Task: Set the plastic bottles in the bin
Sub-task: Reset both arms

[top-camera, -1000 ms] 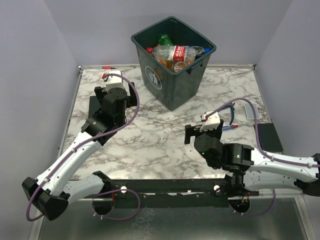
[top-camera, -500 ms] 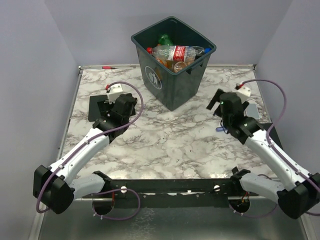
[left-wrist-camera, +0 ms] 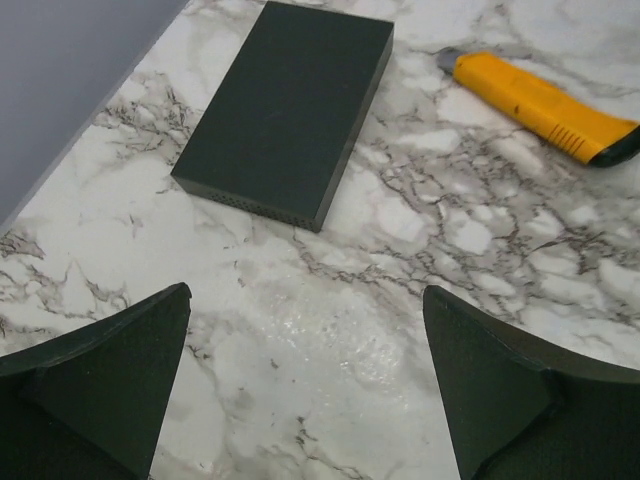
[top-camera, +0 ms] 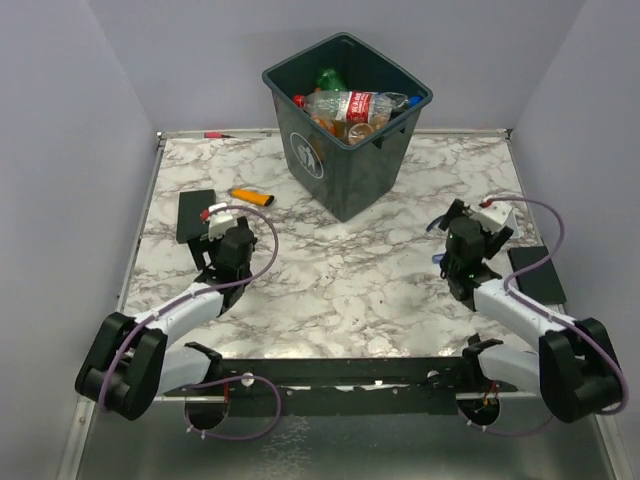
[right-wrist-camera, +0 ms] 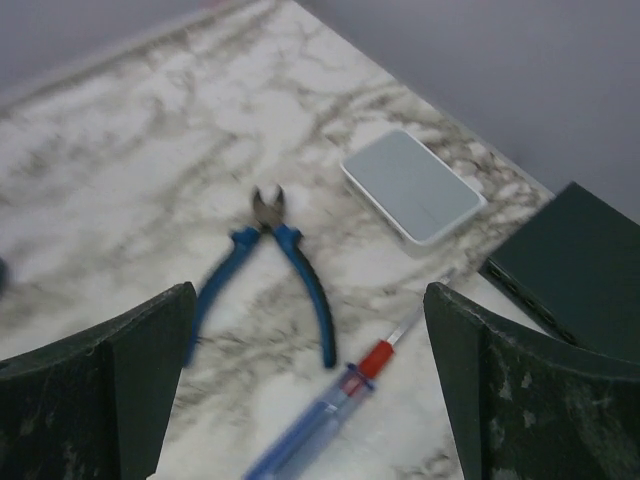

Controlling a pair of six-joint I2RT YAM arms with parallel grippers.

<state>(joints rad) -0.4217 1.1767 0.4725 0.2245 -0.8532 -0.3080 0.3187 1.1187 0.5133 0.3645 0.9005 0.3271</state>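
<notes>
Bin (top-camera: 350, 180), one, bottles (top-camera: 350, 103) inside; pads (left-wrist-camera: 285, 110), two; left pincer (left-wrist-camera: 305, 300), right pincer (right-wrist-camera: 310, 300) agape

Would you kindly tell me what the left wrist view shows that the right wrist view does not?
Only the left wrist view: a flat black pad and an orange utility knife. Only the right wrist view: blue-handled pliers, a flat white box, a red-and-blue pen-shaped tool and a dark box. Both: the marble table, with the left end effector and right end effector each open and empty.
</notes>
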